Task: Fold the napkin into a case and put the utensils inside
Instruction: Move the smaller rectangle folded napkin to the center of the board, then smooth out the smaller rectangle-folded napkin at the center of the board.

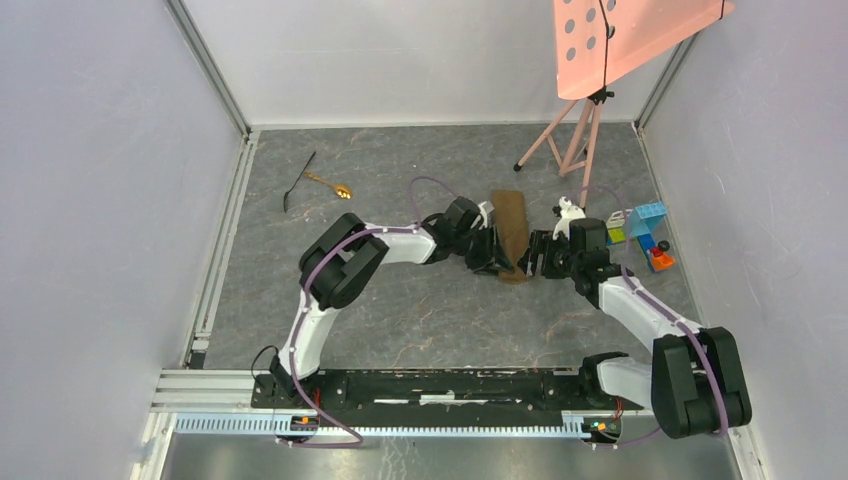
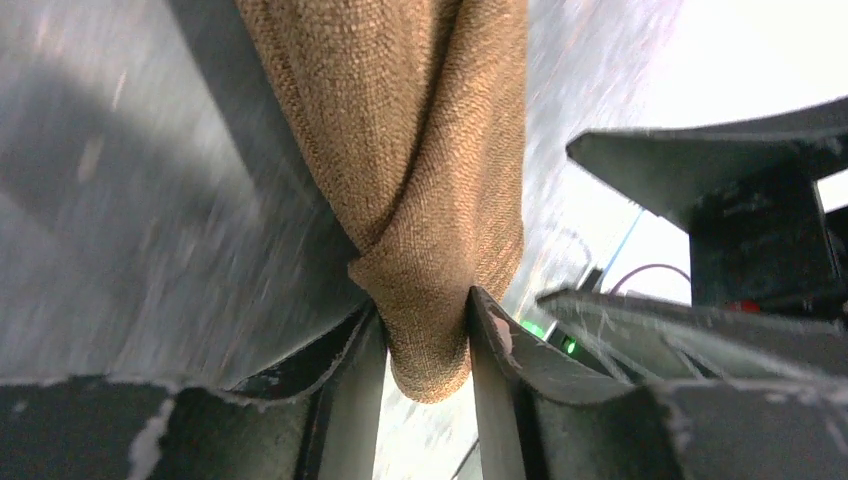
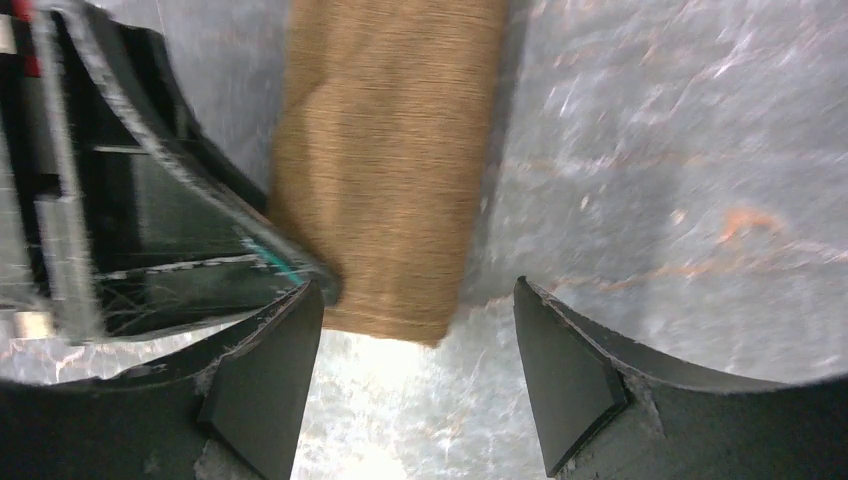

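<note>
Grey marbled table (image 1: 400,320), white walls: napkin (image 1: 511,225) lies mid-table as a narrow folded strip.
Left gripper (image 2: 425,300) pinches the strip's near end, coarse brown weave bunching between its fingers (image 2: 355,400). Right gripper (image 3: 415,295) is spread wide and holds nothing, with the strip end just ahead of its jaws. Soft cloth will slump, so I'd lift only the top layer, slowly, to open a pocket. Gold spoon (image 1: 330,185) and black utensil (image 1: 298,180) lie well apart from it, far left.

Robot lab cell: white panel walls (image 1: 100,200), aluminium rail (image 1: 400,425), marbled table (image 1: 450,320), pink perforated board (image 1: 620,40) on tripod (image 1: 575,140).
</note>
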You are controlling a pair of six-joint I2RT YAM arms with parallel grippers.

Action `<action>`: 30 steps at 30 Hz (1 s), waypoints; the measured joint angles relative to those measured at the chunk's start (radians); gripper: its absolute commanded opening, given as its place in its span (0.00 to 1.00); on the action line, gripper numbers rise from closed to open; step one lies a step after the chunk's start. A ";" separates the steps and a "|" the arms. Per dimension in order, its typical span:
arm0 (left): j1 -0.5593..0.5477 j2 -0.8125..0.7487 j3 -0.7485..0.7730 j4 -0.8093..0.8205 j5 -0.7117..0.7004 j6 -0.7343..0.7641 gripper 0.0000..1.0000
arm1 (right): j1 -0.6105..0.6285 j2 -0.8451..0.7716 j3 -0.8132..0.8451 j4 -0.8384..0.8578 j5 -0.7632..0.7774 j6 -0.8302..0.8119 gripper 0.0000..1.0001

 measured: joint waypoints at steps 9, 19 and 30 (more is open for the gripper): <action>0.005 0.042 0.071 0.060 0.011 -0.029 0.66 | -0.168 0.058 0.119 0.020 -0.106 -0.025 0.69; 0.132 -0.010 0.194 -0.007 0.055 -0.020 0.22 | -0.182 0.238 0.039 0.337 -0.502 0.166 0.31; 0.098 0.260 0.372 0.100 0.141 -0.076 0.20 | -0.183 0.447 -0.178 0.689 -0.598 0.281 0.21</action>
